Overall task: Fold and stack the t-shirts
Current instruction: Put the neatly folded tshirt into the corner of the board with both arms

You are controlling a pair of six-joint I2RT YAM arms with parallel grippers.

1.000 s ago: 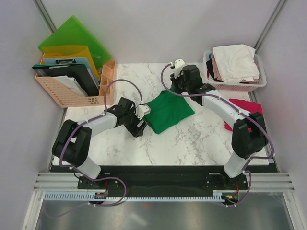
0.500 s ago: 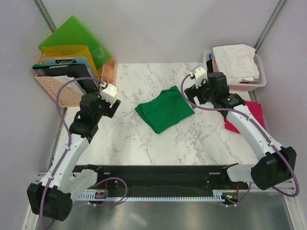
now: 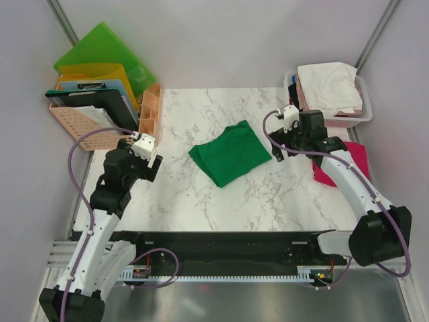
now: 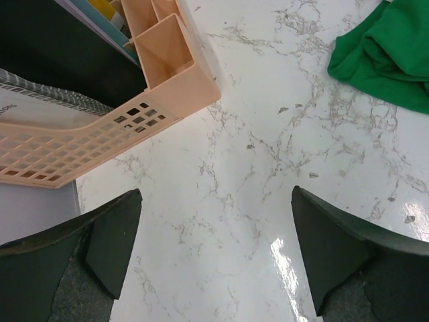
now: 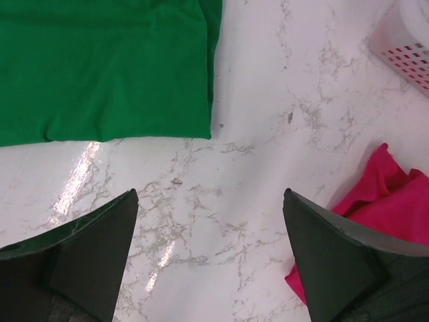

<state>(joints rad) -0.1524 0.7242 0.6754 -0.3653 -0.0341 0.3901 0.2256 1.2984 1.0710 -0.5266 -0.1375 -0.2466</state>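
A deep green t-shirt point(image 3: 230, 153) lies folded in the middle of the marble table, with nothing touching it. It shows at the top right of the left wrist view point(image 4: 392, 54) and the top left of the right wrist view point(image 5: 107, 67). A magenta-red t-shirt point(image 3: 350, 155) lies crumpled at the table's right edge, partly under the right arm, and its edge point(image 5: 382, 208) shows beside the right fingers. My left gripper point(image 3: 153, 166) point(image 4: 216, 194) hangs open over bare marble left of the green shirt. My right gripper point(image 3: 280, 146) point(image 5: 210, 193) is open and empty between the two shirts.
A peach desk organiser point(image 3: 100, 124) point(image 4: 100, 134) with coloured folders stands at the back left, close to the left gripper. A pink-rimmed basket point(image 3: 328, 119) point(image 5: 409, 47) at the back right holds white and pale pink t-shirts point(image 3: 328, 86).
Both arms have drawn back from the green shirt, the left one to the left, the right one to the right. The right gripper has opened.
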